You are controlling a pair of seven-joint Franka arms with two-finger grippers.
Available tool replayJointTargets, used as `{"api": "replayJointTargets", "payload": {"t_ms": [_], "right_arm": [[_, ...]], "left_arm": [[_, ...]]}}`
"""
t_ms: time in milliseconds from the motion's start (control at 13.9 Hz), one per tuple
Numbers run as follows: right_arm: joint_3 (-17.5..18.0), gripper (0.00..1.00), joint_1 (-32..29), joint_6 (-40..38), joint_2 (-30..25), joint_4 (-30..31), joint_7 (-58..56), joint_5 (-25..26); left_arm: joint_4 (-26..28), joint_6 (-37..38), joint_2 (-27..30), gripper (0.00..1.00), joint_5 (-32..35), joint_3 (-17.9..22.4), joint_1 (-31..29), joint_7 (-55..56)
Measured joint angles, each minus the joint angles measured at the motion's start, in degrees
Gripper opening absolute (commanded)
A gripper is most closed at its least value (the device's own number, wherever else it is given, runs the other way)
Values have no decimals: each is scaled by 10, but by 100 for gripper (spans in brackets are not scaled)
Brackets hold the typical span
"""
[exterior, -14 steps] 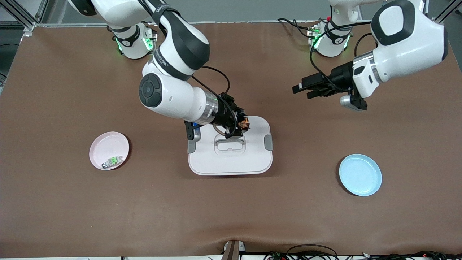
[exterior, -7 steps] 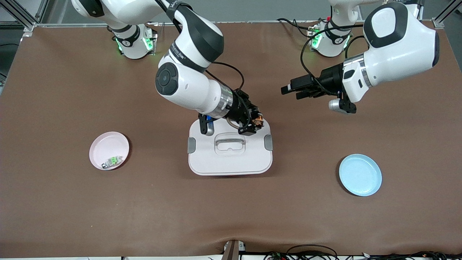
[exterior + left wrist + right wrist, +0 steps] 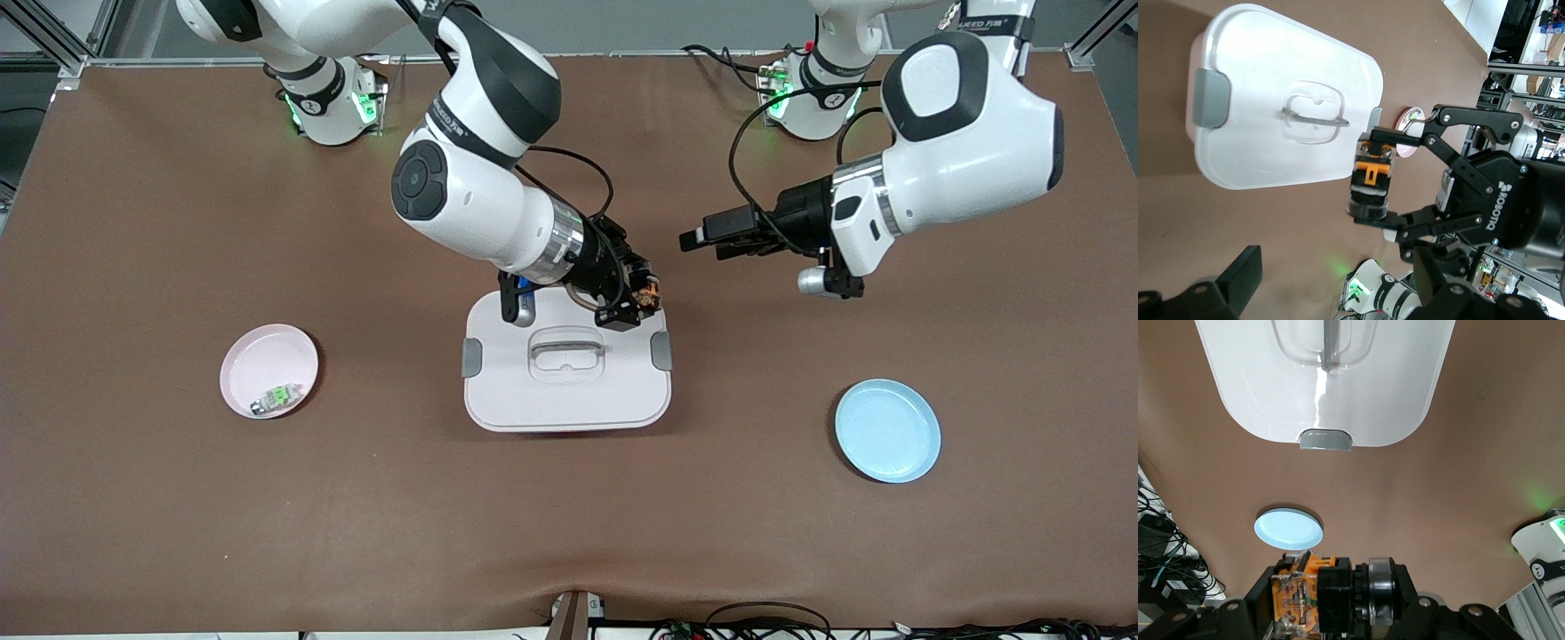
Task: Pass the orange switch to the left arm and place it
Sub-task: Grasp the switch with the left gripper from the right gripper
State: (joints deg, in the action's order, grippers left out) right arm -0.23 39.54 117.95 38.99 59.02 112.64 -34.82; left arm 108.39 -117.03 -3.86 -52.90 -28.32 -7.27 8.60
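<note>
Both arms have closed in: right end effector [image 3: 642, 298] pinches the switch [image 3: 650, 293] over the box [image 3: 566, 391] corner; left end effector [image 3: 702, 240], spread, waits nearby. Handover remains.

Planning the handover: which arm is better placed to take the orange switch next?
The left. Its open left gripper faces the orange switch, which the right gripper holds shut over the corner of the box; only bare table lies between them.
</note>
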Motion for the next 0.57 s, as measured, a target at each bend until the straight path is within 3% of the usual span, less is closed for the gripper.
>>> {"api": "replayJointTargets", "payload": {"t_ms": [575], "right_arm": [[0, 0, 0, 3, 0, -10, 13, 0]], "left_arm": [[-45, -61, -69, 100, 0, -3, 39, 0]]}}
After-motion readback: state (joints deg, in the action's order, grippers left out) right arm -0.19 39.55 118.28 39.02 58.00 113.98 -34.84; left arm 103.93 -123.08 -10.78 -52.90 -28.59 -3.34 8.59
